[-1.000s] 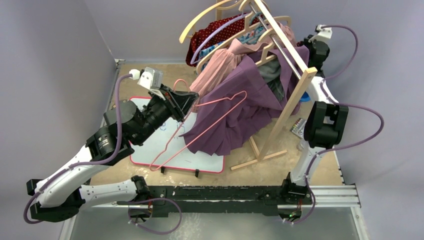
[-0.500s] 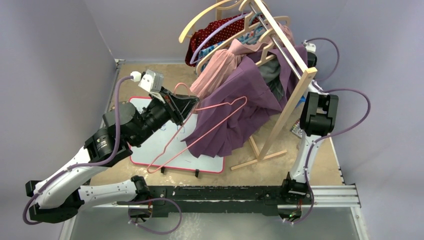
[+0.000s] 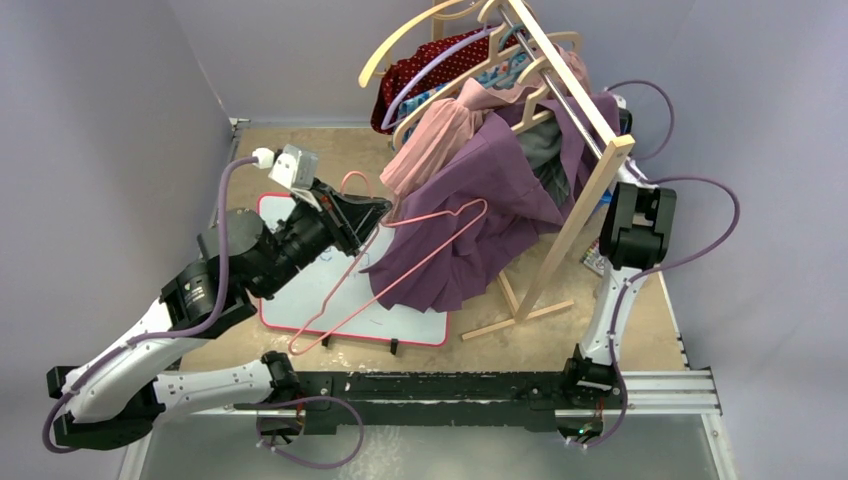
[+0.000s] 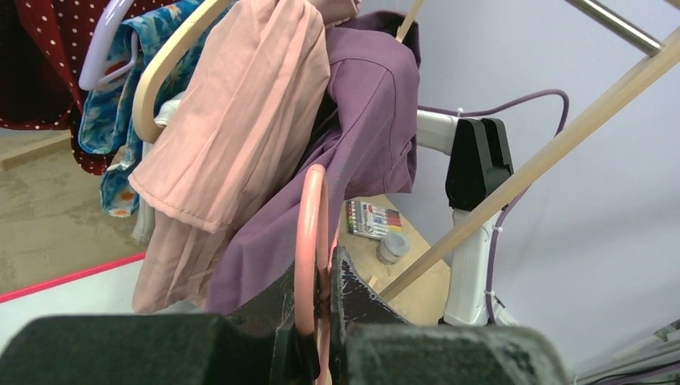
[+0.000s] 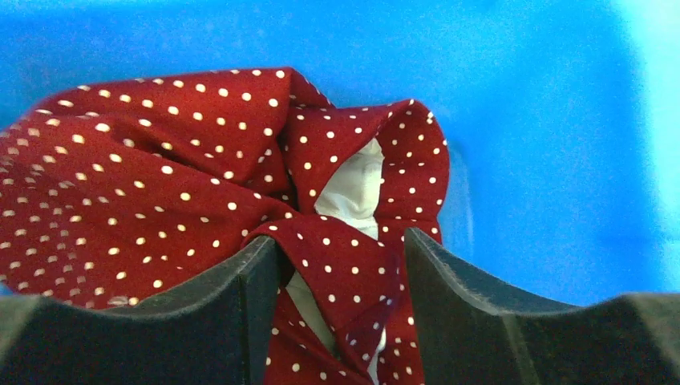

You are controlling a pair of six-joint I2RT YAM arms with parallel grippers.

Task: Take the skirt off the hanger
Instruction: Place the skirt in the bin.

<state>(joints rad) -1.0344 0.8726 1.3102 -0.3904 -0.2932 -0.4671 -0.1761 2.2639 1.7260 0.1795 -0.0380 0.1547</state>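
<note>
My left fingers (image 4: pixel 327 289) are clamped tight on the thin pink wire hanger (image 4: pixel 309 233), low in the wrist view. My right fingers (image 5: pixel 340 249) stand parted, gripping nothing, astride the crumpled red, white-dotted skirt (image 5: pixel 160 184), which lies in a smooth blue tub (image 5: pixel 521 120).

Both arms, left arm (image 3: pixel 140 345) and right arm (image 3: pixel 607 315): white links, chunky black joints. Purple cables (image 3: pixel 227 205) loop along each. Fingers (image 5: pixel 248 321) matte black, wedge-shaped.
</note>
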